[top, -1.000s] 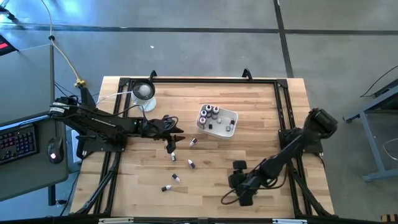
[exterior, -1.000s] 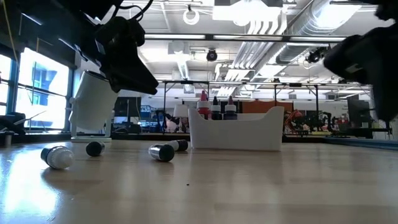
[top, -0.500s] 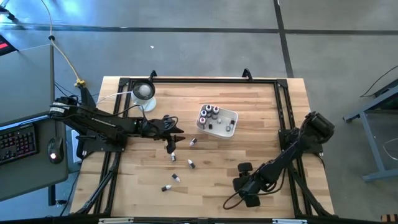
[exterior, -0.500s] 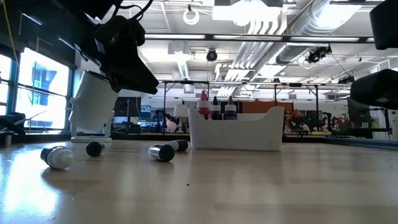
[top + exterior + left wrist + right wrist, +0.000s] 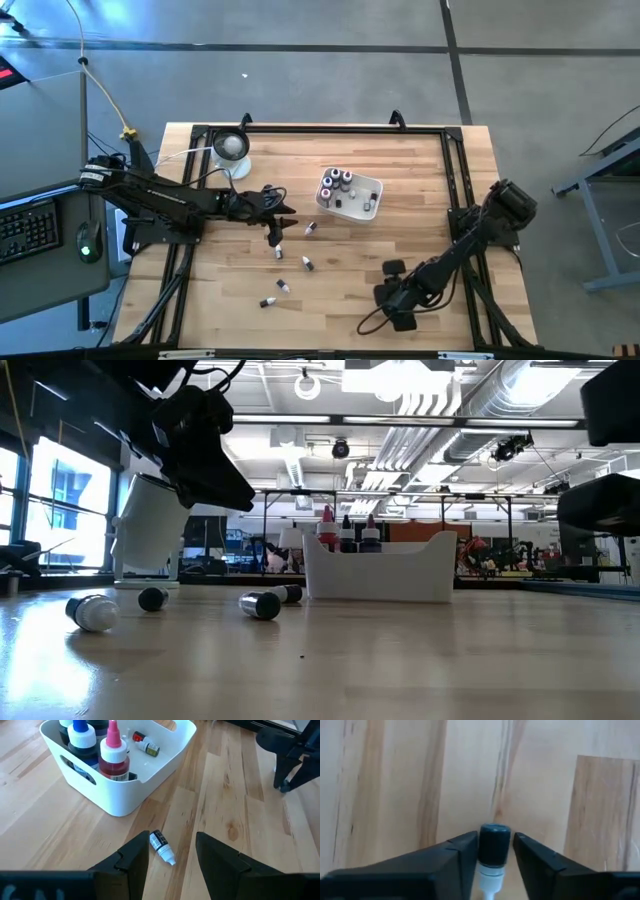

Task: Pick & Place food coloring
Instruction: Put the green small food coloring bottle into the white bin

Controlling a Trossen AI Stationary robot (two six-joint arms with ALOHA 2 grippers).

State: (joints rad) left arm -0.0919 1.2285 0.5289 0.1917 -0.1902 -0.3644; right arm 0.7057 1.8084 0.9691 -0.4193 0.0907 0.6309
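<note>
While some tiny food coloring bottles [image 5: 337,181] already stand in the white plastic tray [image 5: 165,757] near the worktop's middle, about five more [image 5: 307,264] lie loose beside it. The right end effector [image 5: 492,862], near the front right corner, is closing on one dark bottle [image 5: 494,843]. The left end effector [image 5: 167,857] hangs partly open above a fallen bottle [image 5: 162,847].

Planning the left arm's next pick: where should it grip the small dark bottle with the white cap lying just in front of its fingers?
Grip the small dark bottle across its labelled body, not the tapered white cap, which would likely slip. It lies flat on the wooden table beside the white tray, so come straight down, the open left gripper straddling the bottle's sides.
</note>
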